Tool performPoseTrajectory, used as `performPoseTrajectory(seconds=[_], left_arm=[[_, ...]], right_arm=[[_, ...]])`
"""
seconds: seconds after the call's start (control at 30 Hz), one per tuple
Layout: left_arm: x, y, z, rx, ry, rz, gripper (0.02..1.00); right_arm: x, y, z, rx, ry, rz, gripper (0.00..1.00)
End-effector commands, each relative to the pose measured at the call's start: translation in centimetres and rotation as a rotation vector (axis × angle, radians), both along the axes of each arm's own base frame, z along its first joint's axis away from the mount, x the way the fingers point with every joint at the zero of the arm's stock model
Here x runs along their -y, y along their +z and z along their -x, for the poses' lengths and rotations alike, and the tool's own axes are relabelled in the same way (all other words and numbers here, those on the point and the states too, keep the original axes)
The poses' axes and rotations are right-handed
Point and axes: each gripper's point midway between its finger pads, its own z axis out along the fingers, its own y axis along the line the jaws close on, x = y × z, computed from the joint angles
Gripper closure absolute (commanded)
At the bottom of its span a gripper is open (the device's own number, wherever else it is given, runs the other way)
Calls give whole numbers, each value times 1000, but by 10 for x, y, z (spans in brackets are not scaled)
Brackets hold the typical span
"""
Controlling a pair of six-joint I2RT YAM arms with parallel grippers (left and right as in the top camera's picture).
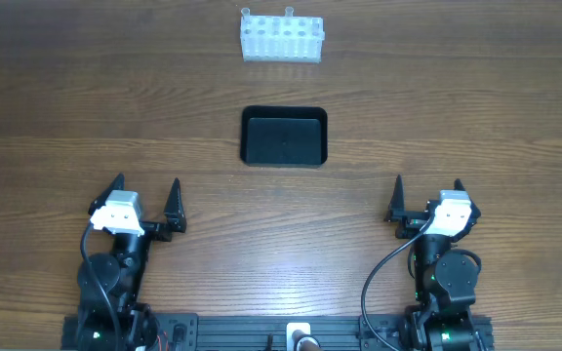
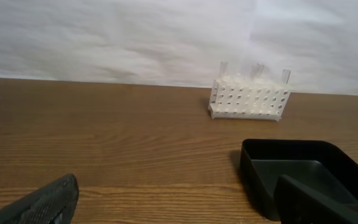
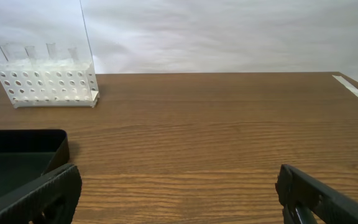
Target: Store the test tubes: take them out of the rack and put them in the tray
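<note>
A white test-tube rack stands at the far middle of the table, with clear tubes sticking up from it; the rack also shows in both wrist views. In front of it lies an empty black tray. My left gripper is near the front left, open and holding nothing. My right gripper is near the front right, likewise open and holding nothing. Both are well short of the tray and rack.
The wooden table is bare to both sides of the rack and tray. A white wall rises behind the table's far edge. A strip of pale tape lies at the far right.
</note>
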Motion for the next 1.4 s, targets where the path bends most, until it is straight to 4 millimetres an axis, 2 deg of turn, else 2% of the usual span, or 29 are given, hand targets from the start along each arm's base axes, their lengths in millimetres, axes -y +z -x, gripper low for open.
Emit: performPoseTrajectory(seconds=[0.03, 0.33, 0.6, 0.7, 0.9, 1.03, 1.27, 1.4], left_arm=[[-4, -2, 0, -5, 21, 9, 18], [-8, -1, -4, -6, 39, 7, 23], [-11, 32, -39, 33, 59, 11, 23], [-10, 41, -59, 0, 60, 9, 20], [-3, 51, -116, -100, 44, 5, 20], [19, 51, -157, -154, -2, -4, 18], [65, 36, -227, -263, -80, -26, 20], [83, 26, -263, -316, -91, -41, 20]], right_arm=[[-2, -4, 0, -9, 10, -2, 7], [-2, -4, 0, -9, 10, -2, 7], [-2, -4, 0, -9, 10, -2, 7], [-2, -4, 0, -9, 10, -2, 9], [-2, -4, 0, -9, 10, -2, 9], [-2, -4, 0, -9, 10, -2, 9], [-2, -4, 0, -9, 10, -2, 9], [-2, -4, 0, -9, 10, -2, 7]])
